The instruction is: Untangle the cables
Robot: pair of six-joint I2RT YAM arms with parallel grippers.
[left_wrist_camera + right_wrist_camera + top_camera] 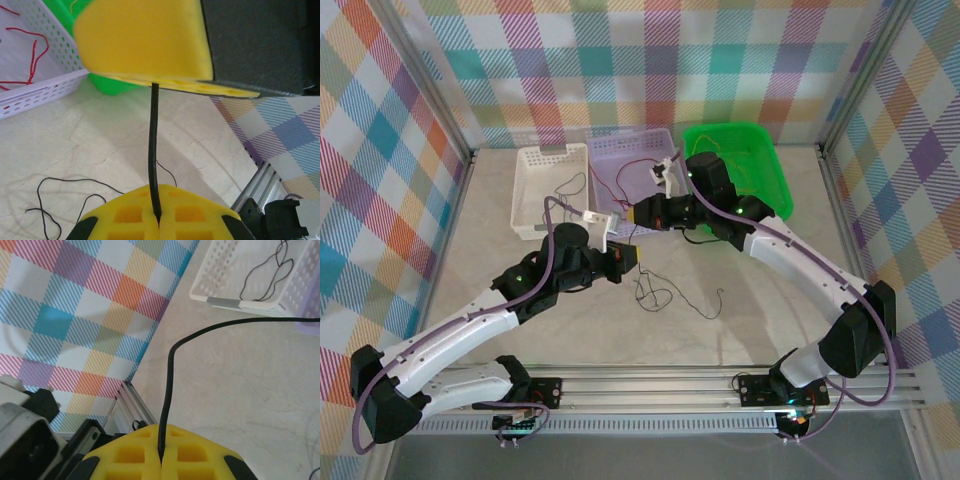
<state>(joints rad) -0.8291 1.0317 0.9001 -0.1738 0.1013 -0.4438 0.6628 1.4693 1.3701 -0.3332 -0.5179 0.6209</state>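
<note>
A black cable (154, 150) runs taut between my two grippers above the table's middle. My left gripper (159, 216) is shut on its lower end, yellow pads pressed together around it. The right gripper (161, 452) is shut on the other end, from which the cable (172, 365) rises and bends off to the right. From above, the left gripper (626, 258) sits just below the right gripper (644, 213). More thin black cable (655, 290) lies loose on the table in front of them. A red cable (640, 165) lies in the purple basket (610, 150).
Three baskets stand along the back: the white basket (525, 195) holding a black cable (570, 183), the purple one in the middle, and the green basket (775, 170) on the right. An aluminium rail (720, 385) runs along the near edge.
</note>
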